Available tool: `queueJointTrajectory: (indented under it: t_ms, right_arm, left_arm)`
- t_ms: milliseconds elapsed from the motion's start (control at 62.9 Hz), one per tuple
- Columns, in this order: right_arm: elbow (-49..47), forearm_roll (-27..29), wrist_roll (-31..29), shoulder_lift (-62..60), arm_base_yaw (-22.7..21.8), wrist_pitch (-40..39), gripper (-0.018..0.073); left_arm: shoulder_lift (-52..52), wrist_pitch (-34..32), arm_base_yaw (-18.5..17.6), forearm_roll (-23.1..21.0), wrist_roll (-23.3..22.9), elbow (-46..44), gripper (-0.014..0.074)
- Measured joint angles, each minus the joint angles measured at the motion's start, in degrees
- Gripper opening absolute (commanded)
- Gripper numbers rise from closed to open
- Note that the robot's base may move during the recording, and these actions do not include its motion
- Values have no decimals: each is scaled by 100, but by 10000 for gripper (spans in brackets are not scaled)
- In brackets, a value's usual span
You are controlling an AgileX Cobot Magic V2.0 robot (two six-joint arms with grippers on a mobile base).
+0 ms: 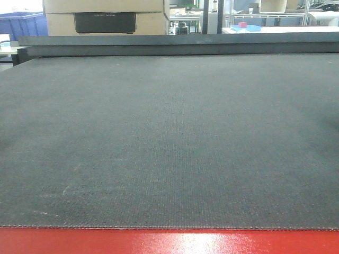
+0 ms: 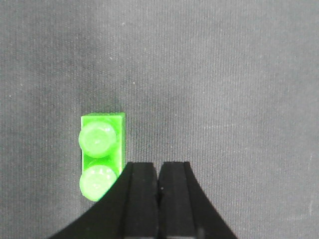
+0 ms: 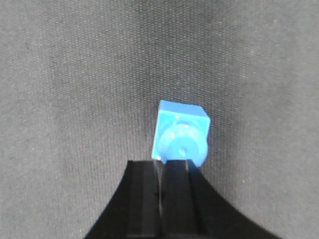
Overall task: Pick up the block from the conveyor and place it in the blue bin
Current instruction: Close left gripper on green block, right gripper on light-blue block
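The left gripper hangs over the conveyor with its two black fingers pressed together, only a thin seam between them, and nothing is held. A translucent green block with two round studs lies on the belt just to the left of those fingers. Its near stud sits right beside the left finger's outer edge, and its far end reaches ahead of the fingertips.

The right gripper is likewise closed and empty, fingers meeting along a narrow line. A blue block with a single stud lies on the dark woven belt just ahead of the fingertips and slightly to their right. Its near edge is hidden behind the right finger.

In the front view the grey belt fills most of the frame, with a glossy red border strip along its near edge. Beyond the far edge stand cardboard boxes, a blue plastic crate and a shallow blue tray.
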Motion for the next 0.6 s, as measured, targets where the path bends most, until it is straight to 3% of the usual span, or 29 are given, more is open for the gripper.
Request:
queueJointTrajectory:
  t_ms: [111, 159, 604]
  right_arm:
    - [-4, 11, 20, 102, -14, -81, 388]
    - [-14, 11, 20, 115, -20, -105, 428]
    - [-4, 11, 139, 897, -179, -380, 381]
  left_arm:
    - [0, -8, 0, -5, 0, -13, -111]
    - [0, -8, 0, -5, 0, -13, -111]
    - [0, -22, 0, -5, 0, -13, -111]
